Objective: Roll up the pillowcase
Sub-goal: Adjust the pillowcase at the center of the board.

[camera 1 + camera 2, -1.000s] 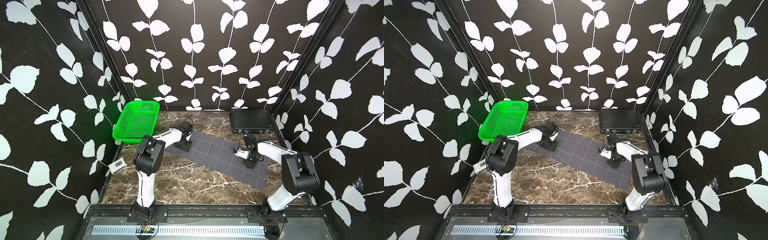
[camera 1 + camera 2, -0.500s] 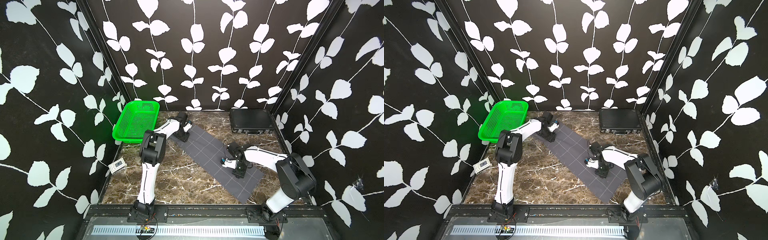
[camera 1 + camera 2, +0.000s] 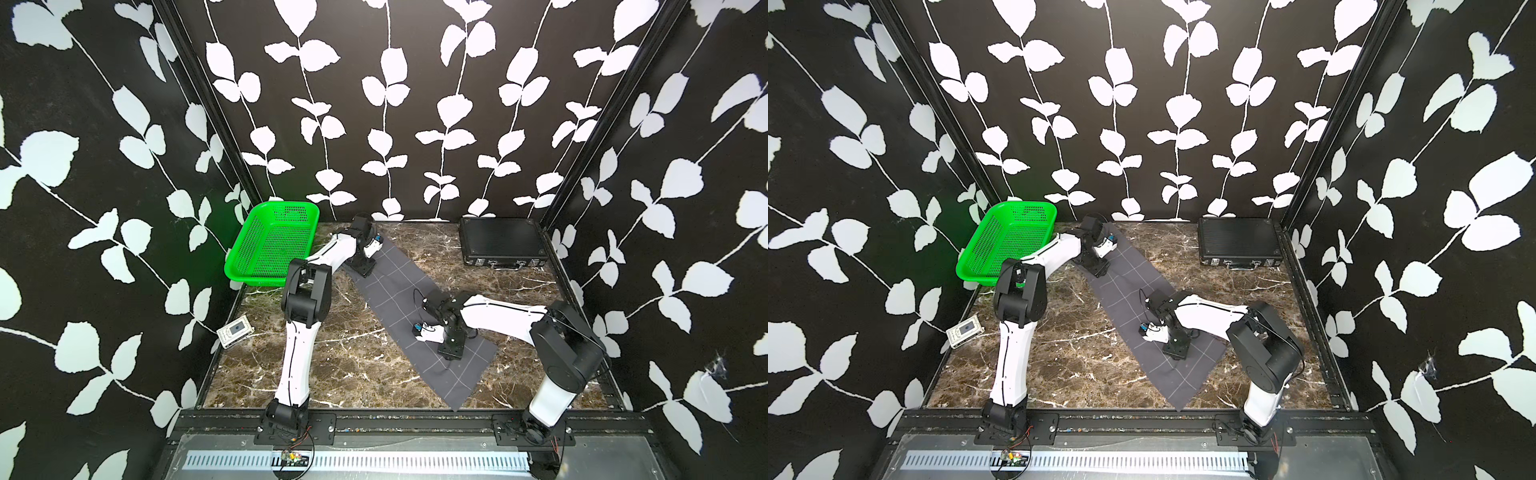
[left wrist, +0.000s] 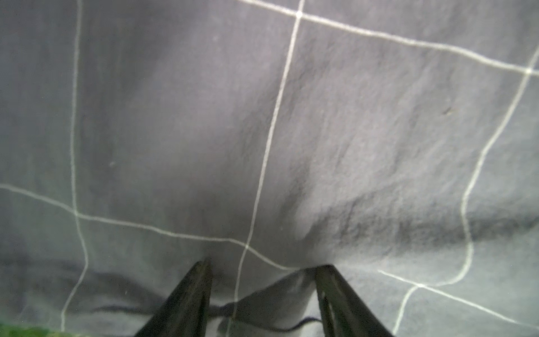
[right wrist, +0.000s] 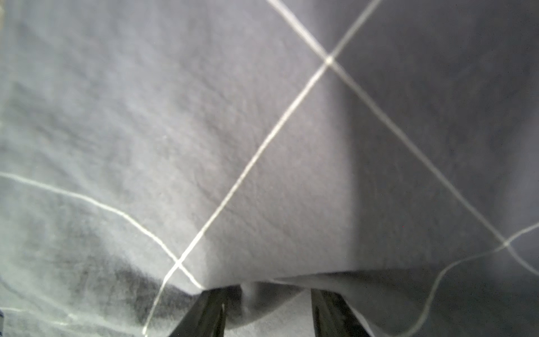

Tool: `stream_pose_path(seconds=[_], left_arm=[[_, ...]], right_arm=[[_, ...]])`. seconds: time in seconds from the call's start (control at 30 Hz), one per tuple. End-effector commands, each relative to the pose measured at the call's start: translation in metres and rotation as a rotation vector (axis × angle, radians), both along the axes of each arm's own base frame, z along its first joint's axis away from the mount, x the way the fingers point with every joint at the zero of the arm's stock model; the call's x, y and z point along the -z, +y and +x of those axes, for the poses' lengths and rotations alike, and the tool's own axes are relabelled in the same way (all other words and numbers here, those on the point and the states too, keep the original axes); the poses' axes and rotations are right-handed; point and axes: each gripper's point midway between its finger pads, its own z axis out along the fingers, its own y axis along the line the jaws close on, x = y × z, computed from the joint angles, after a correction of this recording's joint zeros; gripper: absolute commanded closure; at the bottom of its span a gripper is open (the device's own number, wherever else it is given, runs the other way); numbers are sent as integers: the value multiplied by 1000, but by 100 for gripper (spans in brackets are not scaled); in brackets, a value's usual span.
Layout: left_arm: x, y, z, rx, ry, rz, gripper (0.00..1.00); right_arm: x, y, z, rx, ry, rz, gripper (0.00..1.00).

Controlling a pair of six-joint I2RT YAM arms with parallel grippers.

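Now the pillowcase [image 3: 395,291] is lying flat, running diagonally across the table [image 3: 353,365]. The left gripper [image 4: 264,267] and right gripper [image 5: 275,287] are pressing on opposite ends, fingers spread, cloth bunching between them.

A dark brown marble table [image 3: 365,365] with white veins carries everything. A grey pillowcase [image 3: 399,299] with thin white grid lines lies unrolled on it as a long strip, running slantwise from about 12 o'clock near the back wall, through the middle, to 5 o'clock, where its corner reaches the front edge. It lies mostly flat, with small puckers. A shut black case [image 3: 500,245] lies flat in the back corner at 1 o'clock, well apart from the cloth. A green mesh basket [image 3: 272,249] sits tilted at 10 o'clock. A small white device [image 3: 235,331] rests at the edge at 8 o'clock.
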Motion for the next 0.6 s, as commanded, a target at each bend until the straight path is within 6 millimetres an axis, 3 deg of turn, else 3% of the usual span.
stream_pose_path(seconds=[0.0, 0.17, 0.3, 0.43, 0.57], left_arm=[[6, 8, 4, 68, -21, 45, 41], [-30, 0, 9, 116, -124, -5, 39], [-76, -15, 4, 125, -209, -113, 38], [-106, -41, -28, 192, -234, -196, 37], [-119, -70, -74, 251, -225, -281, 36]], right_arm=[[-23, 9, 3, -47, -37, 58, 51], [-57, -4, -5, -157, -143, 112, 50], [-62, -22, -27, -336, -178, 148, 49], [-62, -38, -58, -479, -148, 191, 49], [-61, -56, -83, -602, -141, 203, 48]])
